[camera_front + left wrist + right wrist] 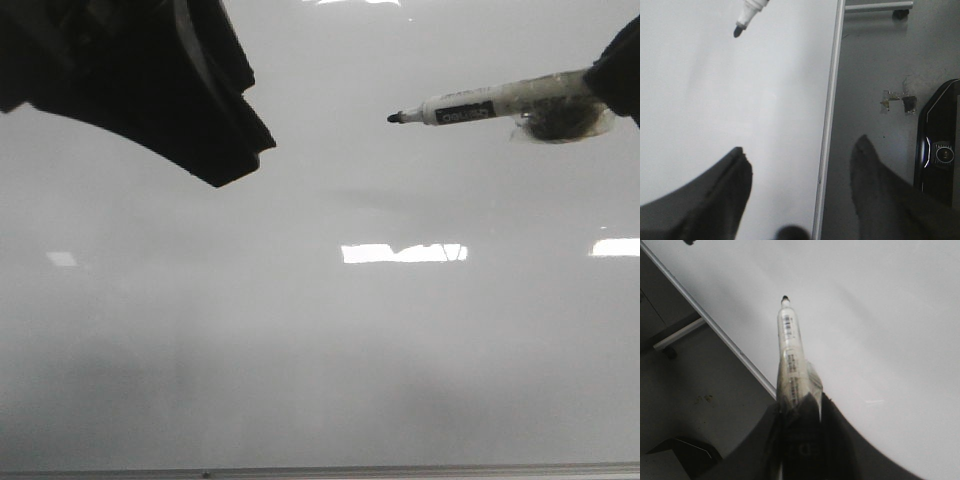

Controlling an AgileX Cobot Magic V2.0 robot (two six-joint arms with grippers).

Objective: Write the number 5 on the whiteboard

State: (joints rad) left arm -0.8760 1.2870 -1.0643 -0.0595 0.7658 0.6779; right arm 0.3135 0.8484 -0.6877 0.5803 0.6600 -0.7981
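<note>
The whiteboard (320, 360) fills the front view, glossy and pale grey, and no number 5 is in view on it. A white marker (500, 103) with a black tip (394, 118) lies slanted over the board's far right, and my right gripper (622, 70) is shut on its taped rear end. In the right wrist view the marker (790, 345) points away from the right gripper (800, 410) over the whiteboard (880, 315). Whether the tip touches the board I cannot tell. My left gripper (802, 180) is open and holds nothing, straddling the board's edge strip (829, 125); it shows as a dark mass (150, 80).
Bright rectangular light reflections (403, 253) lie on the board. Beyond the edge strip (715, 327) is grey floor with a black device (940, 145) and a metal frame leg with a caster (675, 337).
</note>
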